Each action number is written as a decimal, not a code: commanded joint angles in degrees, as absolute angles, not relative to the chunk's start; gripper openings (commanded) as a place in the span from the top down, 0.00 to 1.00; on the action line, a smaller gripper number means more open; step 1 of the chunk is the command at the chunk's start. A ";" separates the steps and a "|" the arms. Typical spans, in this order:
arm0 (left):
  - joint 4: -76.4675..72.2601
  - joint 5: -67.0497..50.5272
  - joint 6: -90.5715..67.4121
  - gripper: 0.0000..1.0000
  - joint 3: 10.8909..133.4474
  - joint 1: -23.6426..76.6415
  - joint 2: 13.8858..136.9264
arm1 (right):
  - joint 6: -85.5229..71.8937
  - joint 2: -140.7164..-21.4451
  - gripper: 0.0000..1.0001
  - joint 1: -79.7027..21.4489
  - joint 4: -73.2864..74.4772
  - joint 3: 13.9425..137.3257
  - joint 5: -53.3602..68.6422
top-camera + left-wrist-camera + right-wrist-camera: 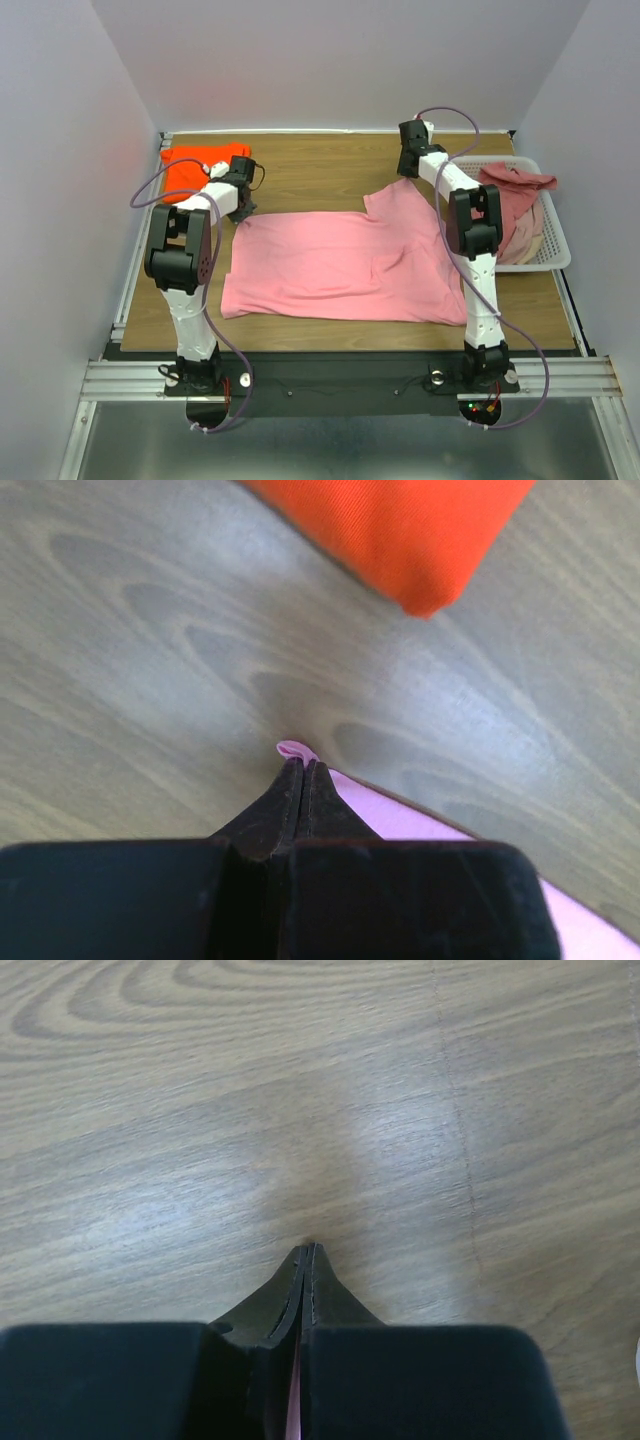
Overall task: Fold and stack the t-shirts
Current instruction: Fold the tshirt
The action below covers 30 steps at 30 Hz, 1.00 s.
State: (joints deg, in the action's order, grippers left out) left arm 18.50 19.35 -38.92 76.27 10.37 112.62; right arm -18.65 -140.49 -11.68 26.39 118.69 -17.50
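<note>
Lying flat across the middle of the tabletop (320, 160), the pink t-shirt (340, 265) reaches toward the near edge. The left jaws are clamped on its far left corner, the right jaws on its far right corner. Beyond, a folded orange t-shirt (190, 165) sits in the far left corner, and dusty-rose shirts (515, 200) fill a white basket (552, 262) at the right edge.

One pink tee (330, 265) spread flat, one orange tee (190, 168) folded.
</note>
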 commanded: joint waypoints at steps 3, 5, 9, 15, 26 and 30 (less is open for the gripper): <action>19.69 18.37 -37.35 1.00 72.95 10.11 107.14 | -16.09 -132.74 1.00 -11.87 24.53 113.57 -14.76; 19.08 18.11 -37.18 1.00 71.99 10.28 105.92 | -15.73 -130.62 1.00 -11.95 22.69 109.79 -14.77; 18.37 17.40 -36.83 1.00 71.11 10.72 104.59 | -14.77 -126.48 1.00 -12.04 19.78 105.12 -13.98; 18.19 16.96 -36.83 1.00 69.88 10.90 103.01 | -15.38 -123.14 1.00 -12.04 18.37 100.65 -13.10; 17.31 16.70 -36.21 1.00 69.87 10.99 103.62 | -13.80 -131.12 0.52 -11.95 16.88 109.13 -14.14; 17.14 16.96 -36.21 1.00 70.05 10.99 103.97 | -12.83 -135.78 0.49 -12.04 17.05 113.98 -16.16</action>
State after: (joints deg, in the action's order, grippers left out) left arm 17.47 16.27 -37.10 69.60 10.79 105.23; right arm -14.17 -132.51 -11.86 18.83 109.27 -13.43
